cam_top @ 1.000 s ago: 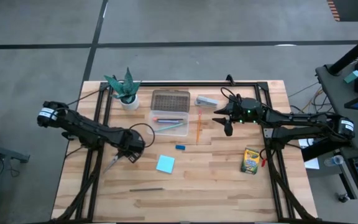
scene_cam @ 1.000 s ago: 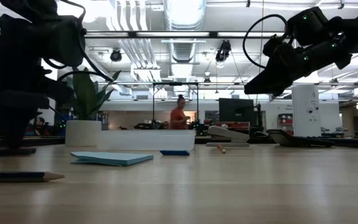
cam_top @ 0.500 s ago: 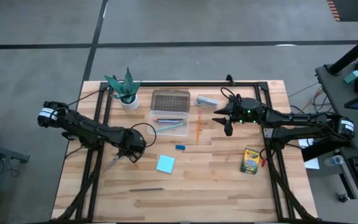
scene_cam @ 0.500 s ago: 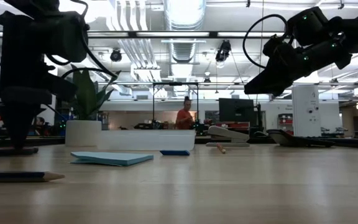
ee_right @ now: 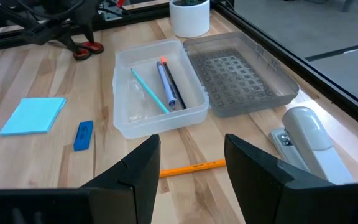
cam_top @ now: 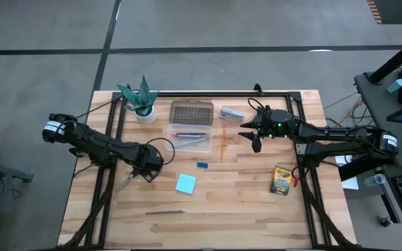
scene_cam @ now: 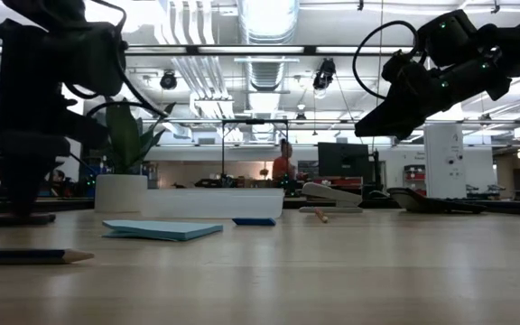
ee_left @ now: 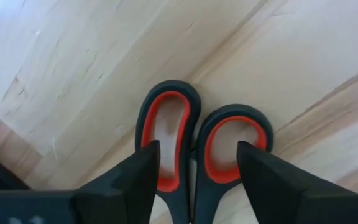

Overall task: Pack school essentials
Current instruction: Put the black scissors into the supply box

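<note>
1. The left gripper [ee_left: 194, 171] sits low over the red-handled black scissors [ee_left: 194, 140] on the pale wooden table [cam_top: 236, 209]; its fingers [ee_left: 135, 171] are spread either side of the handle loops, not gripping them, and the blades are visible from above.
2. The right gripper [ee_right: 188, 165] hangs open and empty above the table near the clear plastic box [ee_right: 157, 90] holding pens.
3. From above, the gripper covers the scissors' handles.
4. A distant person [scene_cam: 283, 166] stands in the room behind.
</note>
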`<state>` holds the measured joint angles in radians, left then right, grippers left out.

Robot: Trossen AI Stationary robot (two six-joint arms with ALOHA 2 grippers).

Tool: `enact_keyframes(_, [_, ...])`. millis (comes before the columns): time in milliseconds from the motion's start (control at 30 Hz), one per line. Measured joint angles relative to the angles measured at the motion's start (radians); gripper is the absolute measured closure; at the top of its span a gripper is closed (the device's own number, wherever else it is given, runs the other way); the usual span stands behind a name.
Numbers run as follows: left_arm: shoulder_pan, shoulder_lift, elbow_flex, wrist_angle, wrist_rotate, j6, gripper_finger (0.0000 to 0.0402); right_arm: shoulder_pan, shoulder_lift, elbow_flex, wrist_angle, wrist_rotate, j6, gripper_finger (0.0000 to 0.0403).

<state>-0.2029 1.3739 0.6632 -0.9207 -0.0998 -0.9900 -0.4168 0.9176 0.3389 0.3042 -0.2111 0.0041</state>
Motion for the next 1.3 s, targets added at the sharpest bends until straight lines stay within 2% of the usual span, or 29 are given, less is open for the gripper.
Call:
enact_keyframes(167, [0.0, 0.0, -0.017, 0.004, 0.0, -0.007, 0.0194, 0.0, 0.0, 0.0, 0.0, 0.0, 0.0, 0.0236])
enact_keyframes(533, [0.0, 0.014, -0.034, 0.045, -0.002, -0.021, 0.0199, 0.0, 0.0, 0.0, 0.0, 0.0, 0.0, 0.0236])
enact_keyframes(767, [0.0, 0.038, -0.033, 0.057, 0.003, -0.021, 0.0244, 0.0, 0.0, 0.0, 0.0, 0.0, -0.003, 0.0236])
enact_keyframes(1100, [-0.001, 0.051, -0.035, 0.072, 0.007, -0.016, 0.0346, 0.0, 0.0, 0.0, 0.0, 0.0, -0.004, 0.0236])
enact_keyframes(1300, [0.0, 0.051, -0.035, 0.072, -0.01, -0.016, 0.0351, 0.0, 0.0, 0.0, 0.0, 0.0, -0.004, 0.0236])
